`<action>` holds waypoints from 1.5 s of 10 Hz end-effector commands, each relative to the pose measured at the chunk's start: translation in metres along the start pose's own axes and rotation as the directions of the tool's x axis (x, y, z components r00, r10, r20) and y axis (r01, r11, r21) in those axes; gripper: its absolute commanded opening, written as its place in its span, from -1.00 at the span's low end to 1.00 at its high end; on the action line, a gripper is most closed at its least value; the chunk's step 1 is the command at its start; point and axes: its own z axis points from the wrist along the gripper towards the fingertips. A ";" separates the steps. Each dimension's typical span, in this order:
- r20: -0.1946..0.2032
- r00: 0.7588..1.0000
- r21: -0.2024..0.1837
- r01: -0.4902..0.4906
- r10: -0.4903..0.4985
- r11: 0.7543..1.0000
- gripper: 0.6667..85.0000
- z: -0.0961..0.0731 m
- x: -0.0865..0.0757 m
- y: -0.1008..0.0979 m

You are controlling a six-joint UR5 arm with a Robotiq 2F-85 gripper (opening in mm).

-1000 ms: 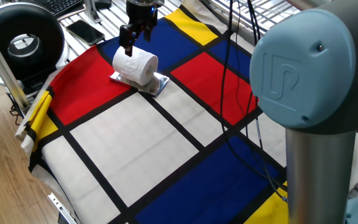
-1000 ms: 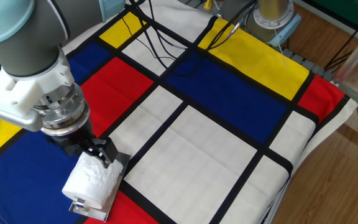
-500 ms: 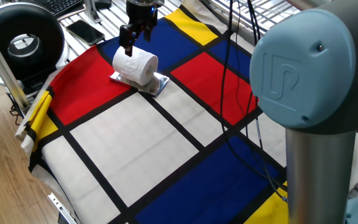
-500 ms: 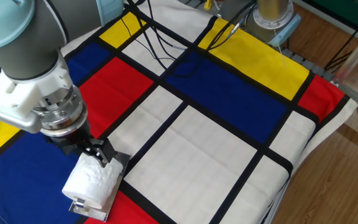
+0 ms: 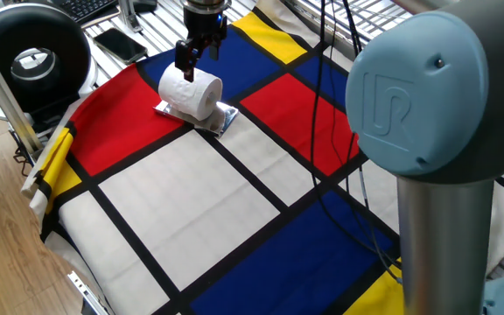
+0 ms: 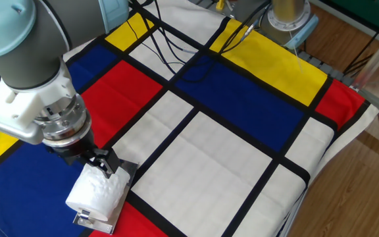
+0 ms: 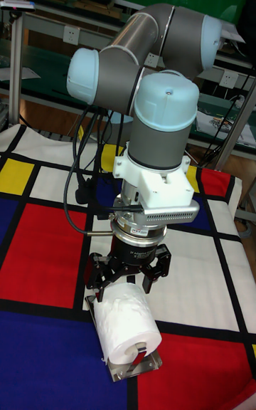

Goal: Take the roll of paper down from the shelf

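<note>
The roll of paper [image 5: 191, 92] is white and embossed, and it lies on its side on the shelf [image 5: 223, 120], a small shiny plate across the black line between the blue and red patches of the cloth. The other fixed view shows the roll [image 6: 97, 194] with the shelf [image 6: 92, 222] poking out under it. My gripper [image 7: 128, 276] hangs open just above the far end of the roll [image 7: 124, 321], its fingers spread to both sides and nothing between them. The shelf [image 7: 136, 369] sticks out in front of the roll. In one fixed view the gripper [image 5: 188, 58] stands right over the roll's back edge.
A checked cloth of red, blue, yellow and white [image 5: 191, 201] covers the table. A large black round device [image 5: 31, 59] and a black phone [image 5: 119, 42] lie off the cloth to the left. Cables [image 5: 339, 131] trail across the blue and red patches.
The gripper and wrist have shifted slightly down and sideways. The roll and shelf have not moved.
</note>
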 end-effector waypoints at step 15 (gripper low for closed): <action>0.034 0.999 -0.004 0.022 -0.022 1.000 1.00 0.003 -0.036 0.008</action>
